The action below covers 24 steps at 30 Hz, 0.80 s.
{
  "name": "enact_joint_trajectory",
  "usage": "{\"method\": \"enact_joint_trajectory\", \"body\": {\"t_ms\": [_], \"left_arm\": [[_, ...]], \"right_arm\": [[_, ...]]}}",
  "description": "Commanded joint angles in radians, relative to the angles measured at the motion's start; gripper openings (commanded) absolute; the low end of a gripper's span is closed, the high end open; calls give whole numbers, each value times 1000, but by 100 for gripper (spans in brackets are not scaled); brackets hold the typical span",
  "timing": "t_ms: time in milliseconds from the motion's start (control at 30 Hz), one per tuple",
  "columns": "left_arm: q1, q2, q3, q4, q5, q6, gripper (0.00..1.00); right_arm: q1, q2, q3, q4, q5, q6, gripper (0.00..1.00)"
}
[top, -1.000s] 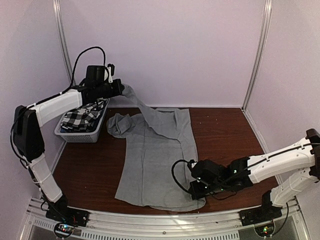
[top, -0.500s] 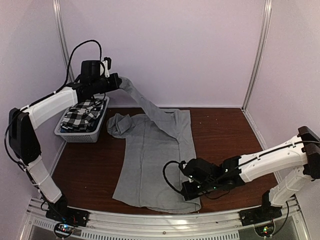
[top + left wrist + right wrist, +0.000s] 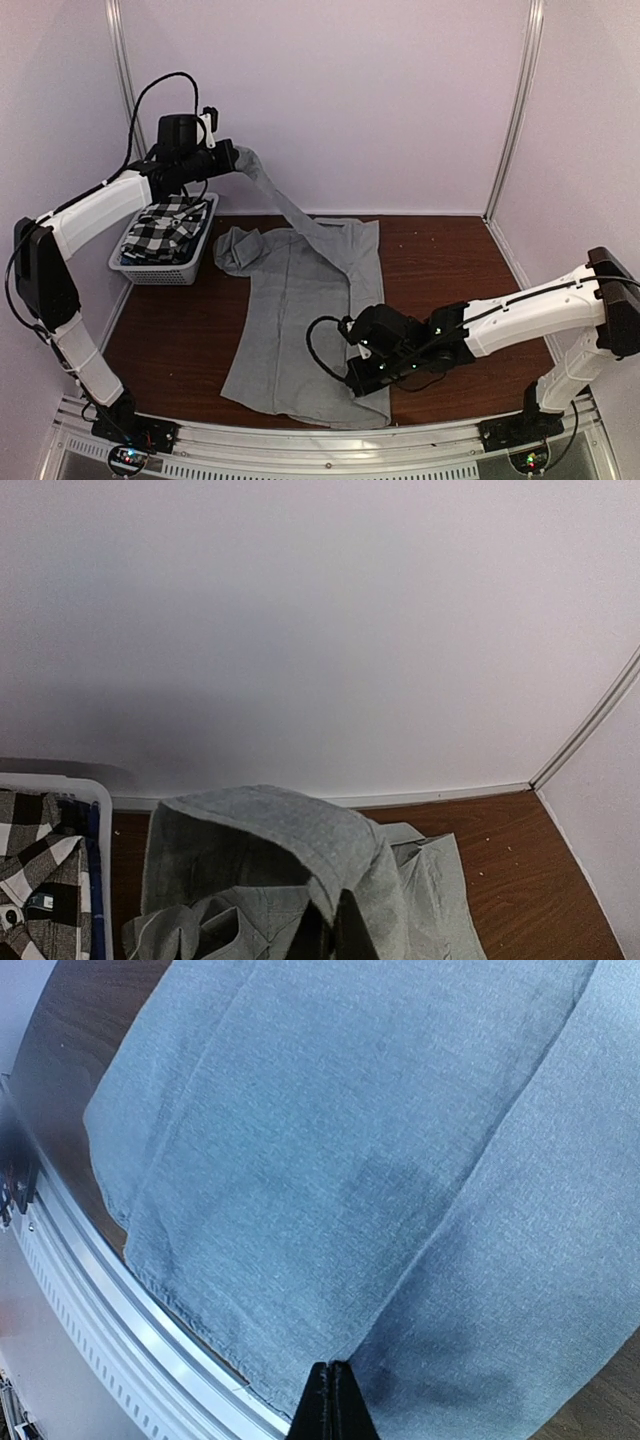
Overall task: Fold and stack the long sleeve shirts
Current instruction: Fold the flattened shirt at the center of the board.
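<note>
Grey soft cloth fills most of what we see: the plain light grey long-sleeved shirt (image 3: 290,320) lies spread on the dark brown wooden table (image 3: 450,260), its hem at the near edge. Our left gripper (image 3: 228,160) is clamped on one sleeve, holding it high near the back wall so the sleeve slopes down to the shirt's body. Our right gripper (image 3: 368,385), low over the table, is pinched tight at the shirt's near right corner. Its wrist camera shows the black fingertips (image 3: 320,1412) pressed together — seemingly on a fold of the cloth. The black-and-white checked shirt (image 3: 160,228) sits crumpled in the white slatted plastic basket (image 3: 160,272) at the table's far left.
</note>
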Motion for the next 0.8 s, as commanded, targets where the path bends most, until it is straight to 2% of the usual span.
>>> {"method": "enact_joint_trajectory", "body": {"t_ms": [0,667,700,767], "left_arm": [[9,-60,1,39,-43,19,0],[12,-74,-96,16,-95,32,0],[12,-78,-103,16,-100,32,0],[12,-83,-112,15,-108,34,0]], "right_arm": [[-4,59,21,24,-44,-24,0],[-7,113,-16,138,-97,-19,0],[-8,109,-16,139,-99,-23,3],[-17,91,-12,131,-96,-38,17]]}}
